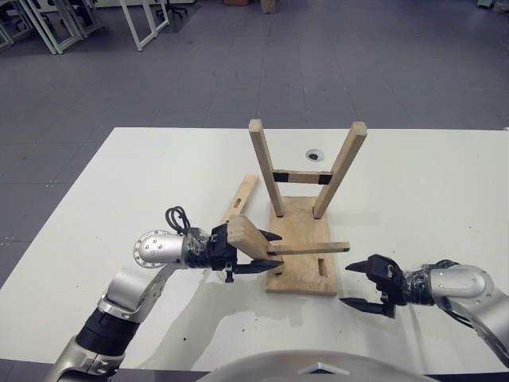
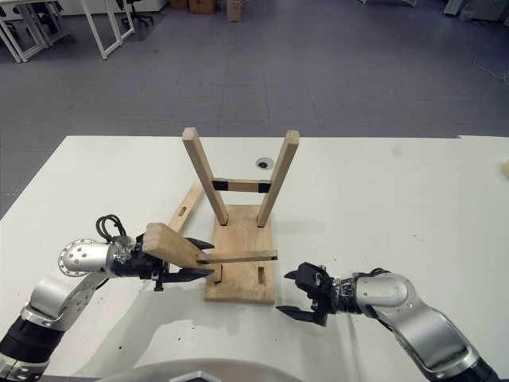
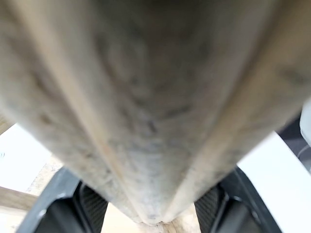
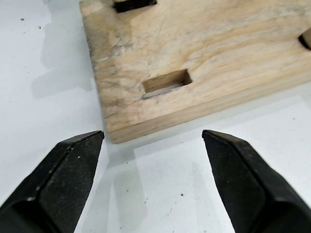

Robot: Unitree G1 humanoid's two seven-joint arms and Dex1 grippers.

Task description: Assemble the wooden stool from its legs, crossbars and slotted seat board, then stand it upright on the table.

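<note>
The slotted seat board [image 1: 301, 231] lies flat on the white table. Two legs [image 1: 266, 167] [image 1: 340, 169] rise from its far end, joined by a crossbar [image 1: 301, 177] with black-taped ends. My left gripper [image 1: 273, 250] is shut on a third leg [image 1: 248, 234] at the board's near left edge; its attached crossbar [image 1: 312, 248] reaches right across the board. That leg [image 3: 150, 107] looms close in the left wrist view. My right gripper [image 1: 355, 286] is open just off the board's near right corner, holding nothing. The right wrist view has an empty slot [image 4: 166, 81] in the board [image 4: 204, 43].
A loose leg [image 1: 241, 197] with a slot lies on the table left of the board. A round cable hole [image 1: 316, 155] sits behind the stool. The table's [image 1: 429, 207] right half is bare but for a tan object at the far right edge. Desk frames stand on the floor far behind.
</note>
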